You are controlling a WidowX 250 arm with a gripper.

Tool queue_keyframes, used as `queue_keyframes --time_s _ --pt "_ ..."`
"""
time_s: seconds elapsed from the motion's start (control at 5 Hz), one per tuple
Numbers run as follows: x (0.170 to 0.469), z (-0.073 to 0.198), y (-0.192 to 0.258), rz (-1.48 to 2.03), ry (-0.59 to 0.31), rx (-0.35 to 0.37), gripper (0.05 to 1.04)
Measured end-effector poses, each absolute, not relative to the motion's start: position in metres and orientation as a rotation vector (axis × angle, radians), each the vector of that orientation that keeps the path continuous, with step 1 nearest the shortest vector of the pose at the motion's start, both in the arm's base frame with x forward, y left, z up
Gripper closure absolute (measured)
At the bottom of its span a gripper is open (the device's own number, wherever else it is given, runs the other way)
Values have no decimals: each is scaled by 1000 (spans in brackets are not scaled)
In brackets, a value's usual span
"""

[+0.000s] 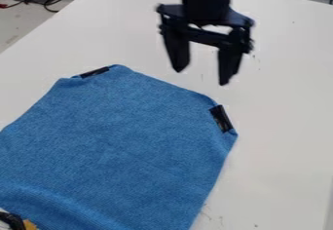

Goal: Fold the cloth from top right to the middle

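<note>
**Open jaws beyond the blue cloth (123,131), its fold to the middle not yet made**

The fold looks barely begun, if at all. The cloth lies spread on the white tabletop (286,126), and no flap from its top right reaches its middle. Both upper corners look blunted, with a black patch (95,72) at the top left and another black patch (221,118) at the top right; whether either corner is slightly tucked under I cannot tell. The gripper (201,77) hangs just past the cloth's upper edge, nearer its right corner than its left. Its jaws are spread apart, with nothing between them.

By my reading, all the main work is left: lower onto the top-right corner, pinch it, carry it to the cloth's middle and let go. The likely slip is closing on air, or catching too little of the fabric.

The cloth's lower part runs out of view, so its full outline cannot be judged. A soft ridge crosses it near the bottom left; what makes it is unclear. Beside that part is a dark object (11,220) with a yellowish piece (29,225), cut off and hard to identify.
</note>
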State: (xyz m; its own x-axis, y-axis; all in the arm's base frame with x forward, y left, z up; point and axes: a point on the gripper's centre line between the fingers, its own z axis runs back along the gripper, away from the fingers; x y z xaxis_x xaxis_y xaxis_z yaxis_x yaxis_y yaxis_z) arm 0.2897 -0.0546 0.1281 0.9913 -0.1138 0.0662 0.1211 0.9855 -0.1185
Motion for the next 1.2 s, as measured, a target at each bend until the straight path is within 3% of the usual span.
queue_keyframes --time_s 0.4,0.6,0.8,1.0,1.2 --pt "357 82 -60 -182 -106 29 83" --pt "369 64 -55 -175 -170 82 83" --pt "356 40 -49 -138 -173 100 83" --pt "340 35 -57 -124 -164 92 83" --pt "344 34 -68 -121 -203 82 83"
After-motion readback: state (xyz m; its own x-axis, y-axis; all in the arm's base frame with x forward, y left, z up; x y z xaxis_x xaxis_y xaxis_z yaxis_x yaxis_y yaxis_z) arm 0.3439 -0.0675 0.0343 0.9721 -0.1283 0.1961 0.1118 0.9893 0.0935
